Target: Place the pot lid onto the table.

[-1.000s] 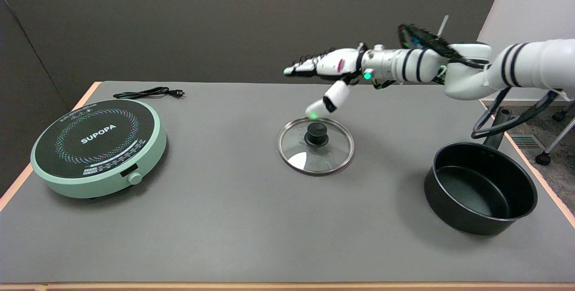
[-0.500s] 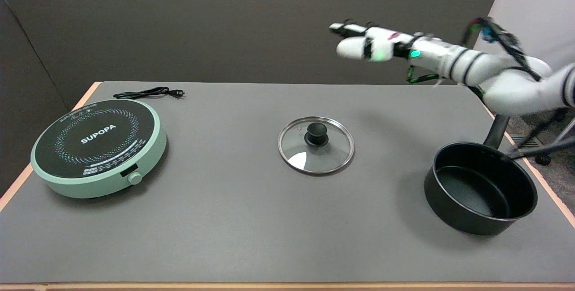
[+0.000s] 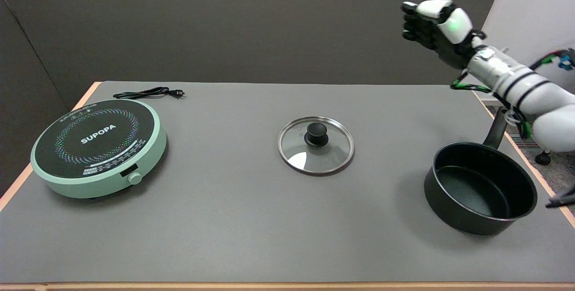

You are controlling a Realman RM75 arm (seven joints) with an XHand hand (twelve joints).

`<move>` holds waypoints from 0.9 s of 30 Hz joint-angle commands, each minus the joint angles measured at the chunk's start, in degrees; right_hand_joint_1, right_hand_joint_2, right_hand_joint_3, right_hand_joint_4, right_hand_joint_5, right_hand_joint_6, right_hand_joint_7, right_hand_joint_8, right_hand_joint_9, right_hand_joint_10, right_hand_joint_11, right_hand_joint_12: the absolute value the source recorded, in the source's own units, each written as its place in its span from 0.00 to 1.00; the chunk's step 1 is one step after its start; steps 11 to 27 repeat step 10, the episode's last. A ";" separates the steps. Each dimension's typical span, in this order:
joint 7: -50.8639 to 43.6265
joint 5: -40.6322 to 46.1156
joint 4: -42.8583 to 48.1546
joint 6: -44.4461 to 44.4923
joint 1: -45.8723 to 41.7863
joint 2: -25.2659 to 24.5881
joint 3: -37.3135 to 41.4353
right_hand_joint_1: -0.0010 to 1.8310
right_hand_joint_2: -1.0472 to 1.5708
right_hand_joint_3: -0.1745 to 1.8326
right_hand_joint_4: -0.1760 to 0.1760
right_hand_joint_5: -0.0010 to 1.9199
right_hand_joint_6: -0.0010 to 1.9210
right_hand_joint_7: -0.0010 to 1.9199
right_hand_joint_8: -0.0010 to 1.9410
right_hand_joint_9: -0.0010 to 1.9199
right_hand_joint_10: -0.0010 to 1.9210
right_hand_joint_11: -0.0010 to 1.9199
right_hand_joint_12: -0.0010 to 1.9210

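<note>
The glass pot lid (image 3: 316, 145), steel-rimmed with a black knob, lies flat on the grey table (image 3: 233, 219) near its middle. My right hand (image 3: 435, 26) hangs high in the air at the upper right, far above and to the right of the lid. Its fingers are spread loosely and hold nothing. The black pot (image 3: 480, 187) stands uncovered at the table's right side, below the raised forearm.
A mint-green induction cooker (image 3: 96, 147) sits at the left, its black power cord (image 3: 148, 93) lying behind it. The pot's handle (image 3: 496, 127) points toward the table's right edge. Chair wheels show on the floor beyond that edge.
My right hand has risen from just above the lid's knob and swung up and to the right, away from the lid. The lid has stayed where it lies.
</note>
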 commanded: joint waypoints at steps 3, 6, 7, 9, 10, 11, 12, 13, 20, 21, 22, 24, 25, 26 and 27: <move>15.92 14.17 -13.24 6.46 -7.26 -9.29 1.00 0.00 0.66 0.61 0.60 0.07 0.08 0.04 0.07 0.06 0.07 0.08 0.16; 15.39 14.41 -15.18 7.16 -7.78 -9.29 1.00 0.01 0.66 0.61 0.58 0.07 0.07 0.05 0.07 0.07 0.07 0.08 0.16; 15.37 14.56 -15.74 7.23 -7.97 -9.22 1.00 0.01 0.66 0.61 0.58 0.08 0.07 0.05 0.07 0.07 0.07 0.08 0.16; 15.37 15.10 -16.32 7.17 -8.34 -8.82 1.00 0.02 0.66 0.61 0.57 0.08 0.07 0.05 0.07 0.07 0.07 0.08 0.16; 15.37 15.63 -16.53 7.21 -8.58 -8.44 1.00 0.09 0.66 0.62 0.56 0.08 0.07 0.06 0.04 0.07 0.06 0.08 0.17; 15.37 15.63 -16.53 7.21 -8.58 -8.44 1.00 0.09 0.66 0.62 0.56 0.08 0.07 0.06 0.04 0.07 0.06 0.08 0.17; 15.37 15.63 -16.53 7.21 -8.58 -8.44 1.00 0.09 0.66 0.62 0.56 0.08 0.07 0.06 0.04 0.07 0.06 0.08 0.17; 15.37 15.63 -16.53 7.21 -8.58 -8.44 1.00 0.09 0.66 0.62 0.56 0.08 0.07 0.06 0.04 0.07 0.06 0.08 0.17; 15.37 15.63 -16.53 7.21 -8.58 -8.44 1.00 0.09 0.66 0.62 0.56 0.08 0.07 0.06 0.04 0.07 0.06 0.08 0.17; 15.37 15.63 -16.53 7.21 -8.58 -8.44 1.00 0.09 0.66 0.62 0.56 0.08 0.07 0.06 0.04 0.07 0.06 0.08 0.17; 15.37 15.63 -16.53 7.21 -8.58 -8.44 1.00 0.09 0.66 0.62 0.56 0.08 0.07 0.06 0.04 0.07 0.06 0.08 0.17; 15.37 15.63 -16.53 7.21 -8.58 -8.44 1.00 0.09 0.66 0.62 0.56 0.08 0.07 0.06 0.04 0.07 0.06 0.08 0.17; 15.37 15.63 -16.53 7.21 -8.58 -8.44 1.00 0.09 0.66 0.62 0.56 0.08 0.07 0.06 0.04 0.07 0.06 0.08 0.17; 15.37 15.63 -16.53 7.21 -8.58 -8.44 1.00 0.09 0.66 0.62 0.56 0.08 0.07 0.06 0.04 0.07 0.06 0.08 0.17; 15.37 15.63 -16.53 7.21 -8.58 -8.44 1.00 0.09 0.66 0.62 0.56 0.08 0.07 0.06 0.04 0.07 0.06 0.08 0.17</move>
